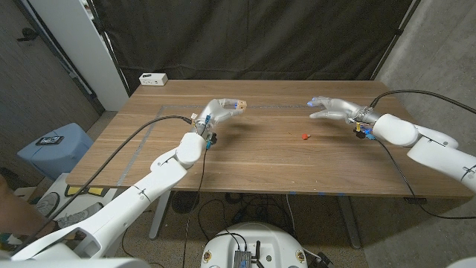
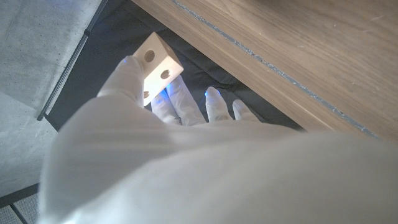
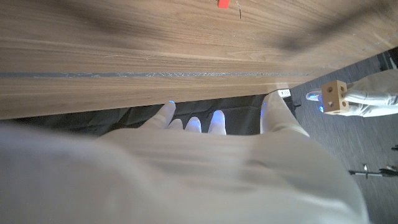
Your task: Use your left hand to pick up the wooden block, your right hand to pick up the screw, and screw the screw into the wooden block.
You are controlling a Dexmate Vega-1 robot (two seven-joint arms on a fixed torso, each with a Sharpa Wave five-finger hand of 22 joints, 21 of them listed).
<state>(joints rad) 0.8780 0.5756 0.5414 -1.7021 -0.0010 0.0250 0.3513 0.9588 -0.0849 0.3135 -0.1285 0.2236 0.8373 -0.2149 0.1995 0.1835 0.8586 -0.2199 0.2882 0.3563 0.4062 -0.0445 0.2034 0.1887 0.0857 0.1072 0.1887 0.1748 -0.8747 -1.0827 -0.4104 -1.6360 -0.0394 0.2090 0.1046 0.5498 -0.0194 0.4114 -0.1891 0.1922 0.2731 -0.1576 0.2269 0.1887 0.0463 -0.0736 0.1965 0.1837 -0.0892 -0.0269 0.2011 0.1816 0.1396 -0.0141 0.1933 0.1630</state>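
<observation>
Left hand point(image 1: 220, 109) holds the wooden block point(image 1: 239, 105) aloft. Right hand point(image 1: 335, 109) open, empty; screw point(image 1: 304, 136) on table point(image 1: 245, 164) at its 7 o'clock. Next: right reaches down, pinches screw.

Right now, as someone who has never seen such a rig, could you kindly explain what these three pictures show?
A two-armed robot stands at a wooden table. The wide picture comes from a camera on its head; the other two come from cameras on its wrists, looking along each hand. The left hand holds a wooden block with holes in it above the table. The right hand hovers with its fingers spread and holds nothing. A small red screw lies on the table. A white box sits at the far corner.
</observation>
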